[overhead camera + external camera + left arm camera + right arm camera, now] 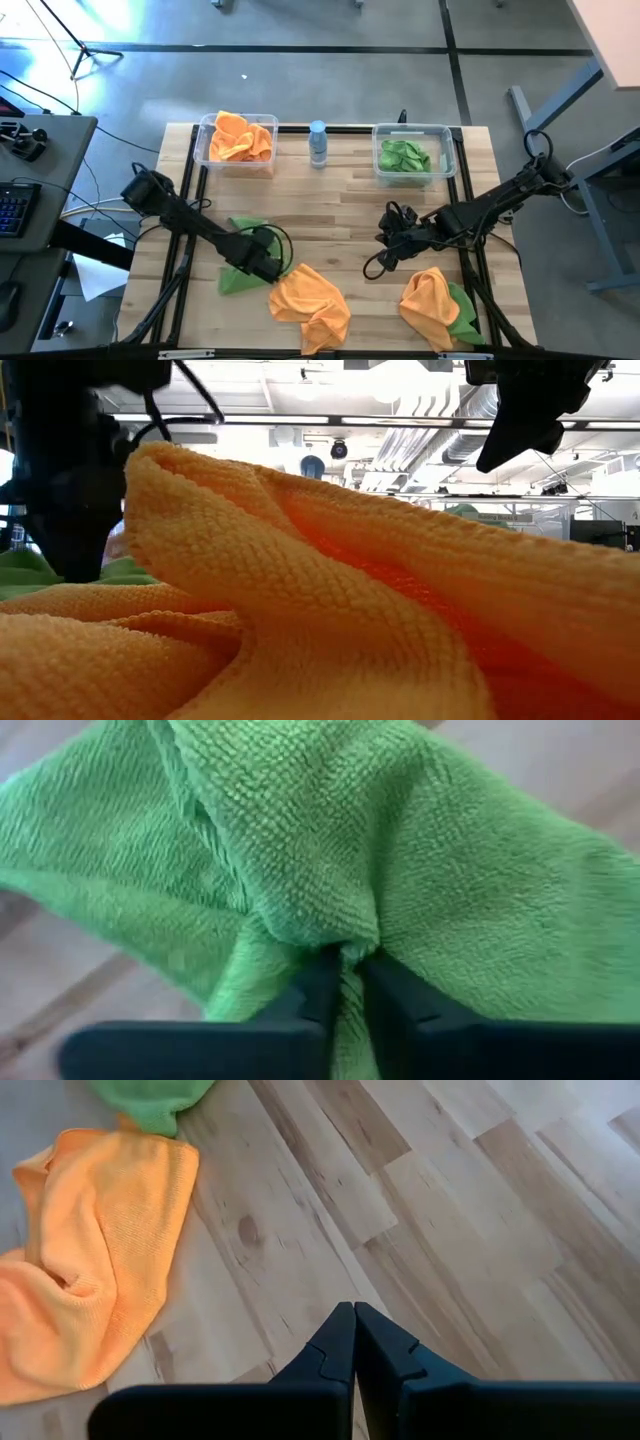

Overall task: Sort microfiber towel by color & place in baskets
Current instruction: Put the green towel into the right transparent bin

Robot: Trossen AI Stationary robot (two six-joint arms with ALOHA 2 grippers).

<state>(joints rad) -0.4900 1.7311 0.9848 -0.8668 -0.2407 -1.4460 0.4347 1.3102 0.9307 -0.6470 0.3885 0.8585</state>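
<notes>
My left gripper (264, 264) is shut on a green towel (232, 278) at the table's near left; this towel fills the left wrist view (300, 840). An orange towel (310, 300) lies right beside it and fills the low view (330, 610). My right gripper (354, 1318) is shut and empty above bare wood at the table's middle (390, 238). Another orange towel (430, 302) lies on a green one (464, 312) at the near right. The left basket (204, 150) holds orange towels, the right basket (448, 160) green ones. My left gripper pinches a bunched-up fold of the green towel (345, 942) between its two fingers, several layers gathered together. The fingers come from above, slanting down from the table's left. The cloth fans out from the fingertips, and its outer parts (228, 282) lie on the table.
A small bottle with a blue cap (318, 143) stands between the two baskets at the far edge. Bare wood (340, 200) lies across the table's middle. A black frame rail (470, 270) runs along the table's right side.
</notes>
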